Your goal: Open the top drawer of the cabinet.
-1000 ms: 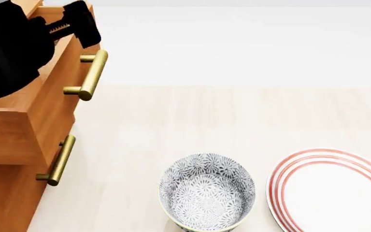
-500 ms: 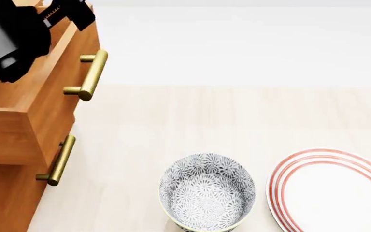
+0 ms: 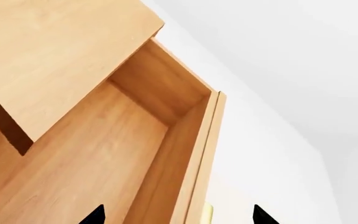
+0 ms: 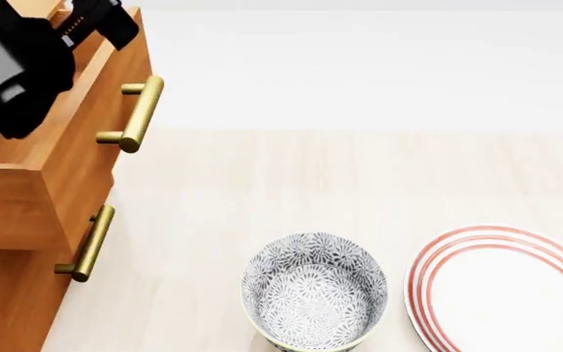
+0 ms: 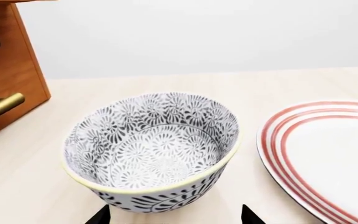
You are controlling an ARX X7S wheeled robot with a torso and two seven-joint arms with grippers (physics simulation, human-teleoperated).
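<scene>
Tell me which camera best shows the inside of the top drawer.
The left wrist view: it looks straight into the top drawer, pulled out, nothing visible inside. The head view shows its front, brass handle and only part of its inside, partly behind the left arm. The right wrist view catches just the cabinet front.

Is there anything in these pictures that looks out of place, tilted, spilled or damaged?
Nothing stands out. The top drawer is pulled out of the cabinet, as the task asks. The patterned bowl stands upright and empty beside the red-rimmed plate, and nothing is spilled.
</scene>
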